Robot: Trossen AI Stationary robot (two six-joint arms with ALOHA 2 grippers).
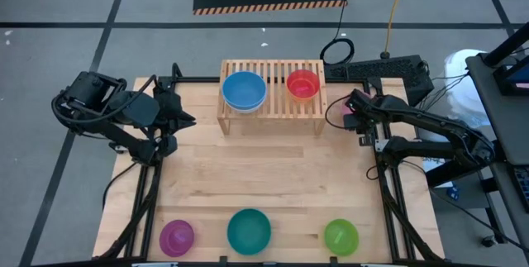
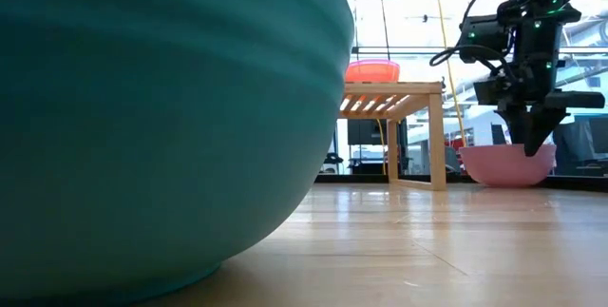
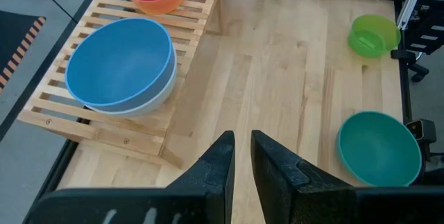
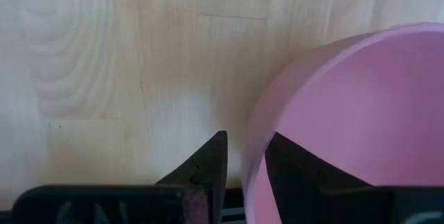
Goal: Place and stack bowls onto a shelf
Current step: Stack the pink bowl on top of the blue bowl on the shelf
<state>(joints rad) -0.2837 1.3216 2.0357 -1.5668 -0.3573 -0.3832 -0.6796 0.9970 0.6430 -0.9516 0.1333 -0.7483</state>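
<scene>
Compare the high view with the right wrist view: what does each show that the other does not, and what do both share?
Only the high view shows the shelf holding a blue bowl and a red bowl, the purple bowl, teal bowl and green bowl along the near edge, and the left gripper waiting at the left.

Only the right wrist view shows the right gripper straddling the pink bowl's rim.

Both show the wooden table.

Readable text and markings: none.
No words, labels, brand names or numbers can be made out on any bowl, the shelf [image 1: 272, 93] or the counter [image 1: 264, 176].
</scene>
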